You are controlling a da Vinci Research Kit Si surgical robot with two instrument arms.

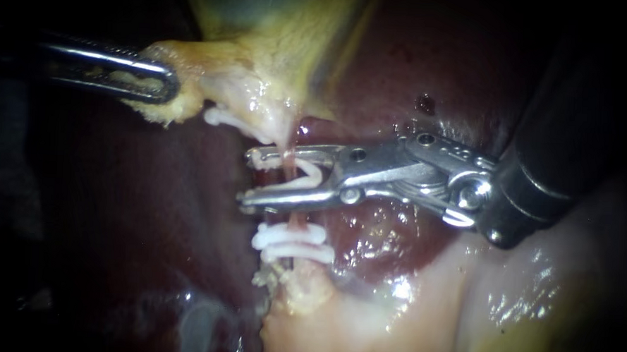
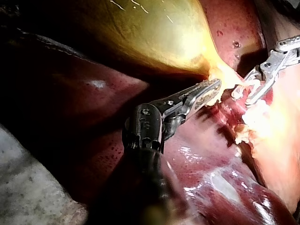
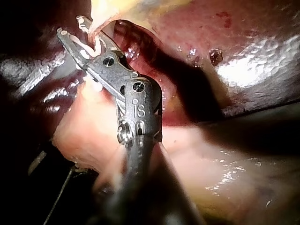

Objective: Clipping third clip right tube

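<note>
In endoscope view, tube (image 1: 296, 222): runs from gallbladder (image 1: 262, 54) down over liver (image 1: 417, 74); set clips (image 1: 293, 243) on its lower part.
Same view, right instrument (image 1: 248, 176): jaws stand apart astride tube, gripping open clip (image 1: 312, 174) seated between them.
Same view, left instrument (image 1: 163, 83): jaws clamped on gallbladder.
Left wrist view: jaws grip gallbladder's pale neck.
Right wrist view: clip sits in jaws, tube across it.
Handling: tube judged thin, soft, slippery, easily torn; best taken on the bare stretch above set clips.
Containers: none.
</note>
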